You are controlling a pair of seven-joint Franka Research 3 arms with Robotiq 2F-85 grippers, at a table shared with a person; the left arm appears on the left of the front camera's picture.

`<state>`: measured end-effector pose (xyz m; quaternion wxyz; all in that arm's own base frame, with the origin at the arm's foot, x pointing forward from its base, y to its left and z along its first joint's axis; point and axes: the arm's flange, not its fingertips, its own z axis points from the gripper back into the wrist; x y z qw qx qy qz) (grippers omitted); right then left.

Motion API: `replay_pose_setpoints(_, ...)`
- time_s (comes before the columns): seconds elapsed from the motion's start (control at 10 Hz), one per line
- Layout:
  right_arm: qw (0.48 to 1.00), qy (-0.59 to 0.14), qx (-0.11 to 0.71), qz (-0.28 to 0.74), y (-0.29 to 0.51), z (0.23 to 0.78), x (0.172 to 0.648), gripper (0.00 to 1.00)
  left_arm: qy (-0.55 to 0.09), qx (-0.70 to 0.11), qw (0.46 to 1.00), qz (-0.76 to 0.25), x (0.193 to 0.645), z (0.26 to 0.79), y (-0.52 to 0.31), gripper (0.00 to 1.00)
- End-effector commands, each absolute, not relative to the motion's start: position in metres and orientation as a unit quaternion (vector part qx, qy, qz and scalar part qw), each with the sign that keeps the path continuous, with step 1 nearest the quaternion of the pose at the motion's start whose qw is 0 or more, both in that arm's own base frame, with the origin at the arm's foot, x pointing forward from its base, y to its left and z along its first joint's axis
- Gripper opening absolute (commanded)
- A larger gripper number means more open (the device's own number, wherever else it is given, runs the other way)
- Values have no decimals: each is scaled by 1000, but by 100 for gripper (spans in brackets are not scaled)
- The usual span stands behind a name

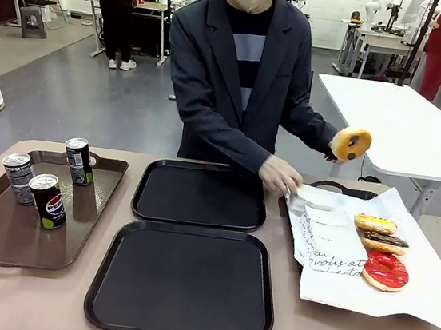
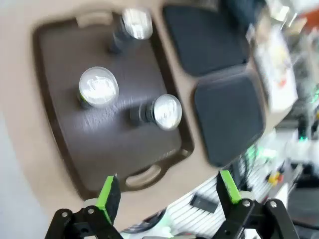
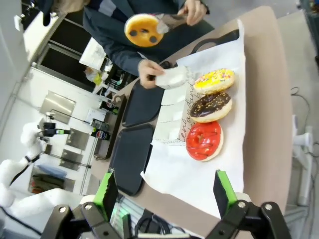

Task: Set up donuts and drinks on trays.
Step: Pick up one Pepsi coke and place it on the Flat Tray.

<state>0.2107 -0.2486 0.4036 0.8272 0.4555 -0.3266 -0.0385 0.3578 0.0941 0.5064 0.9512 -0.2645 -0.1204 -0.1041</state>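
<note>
Three slim soda cans point(image 1: 47, 200) are stood in a glossy brown tray point(image 1: 2, 243); ring donuts point(image 1: 385, 271) are laid on white paper point(image 1: 337, 264) beside two matte black trays point(image 1: 184, 281). Left gripper point(image 2: 169, 191) and right gripper point(image 3: 167, 191) are spread open.

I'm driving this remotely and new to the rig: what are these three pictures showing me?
One picture looks across the table at a person; the other two look out from each arm's wrist. The left end effector, open, looks down on three cans on a brown tray. The right end effector, open, faces three donuts on white paper. Both hold nothing. Two black trays lie in the middle. The person holds up a fourth donut, other hand on a paper sleeve.
</note>
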Motion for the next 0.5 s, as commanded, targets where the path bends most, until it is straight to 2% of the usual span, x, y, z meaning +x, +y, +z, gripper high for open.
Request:
replay_pose_setpoints(0.0,819,-340,461,-34,-250,403,214,100,-72,-180,972,-135,345,487,41,100)
replay_pose_setpoints(0.3,819,-340,461,-34,-250,403,214,100,-78,-77,984,-141,327,477,-49,100)
replay_pose_setpoints(0.4,819,-340,461,-34,-250,403,214,100,-102,-60,984,-134,326,470,-69,100)
